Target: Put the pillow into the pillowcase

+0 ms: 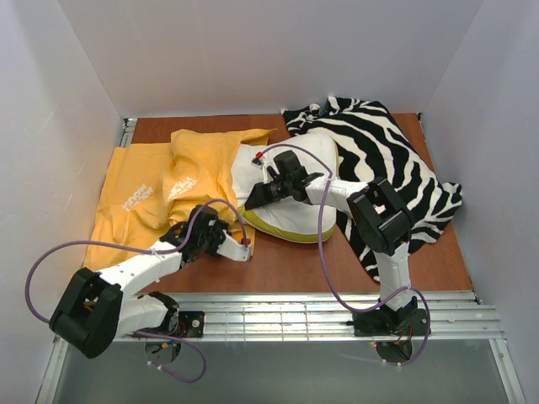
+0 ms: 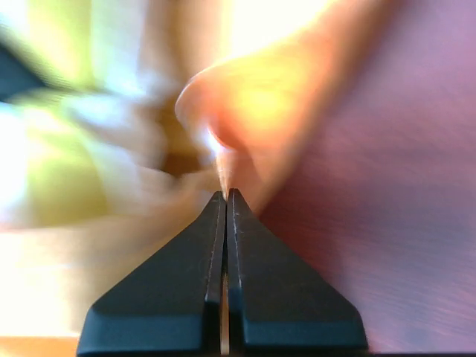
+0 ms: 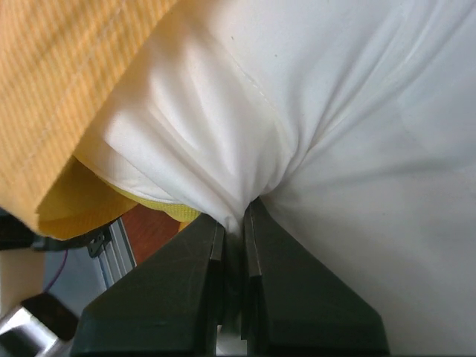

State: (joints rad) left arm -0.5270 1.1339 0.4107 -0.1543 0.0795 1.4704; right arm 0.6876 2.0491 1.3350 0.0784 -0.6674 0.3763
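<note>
Your right jaws are clamped on a fold of the pillow [image 3: 357, 111], which lies in the middle of the worktop [image 1: 295, 261]. Its right side rests on the zebra cloth [image 1: 404, 168] and its left end is tucked under the edge of the orange pillowcase [image 1: 143, 185]. Your left jaws are pressed together at the pillowcase's near edge, low over the worktop. That wrist view is too blurred to tell whether any cloth is caught.
</note>
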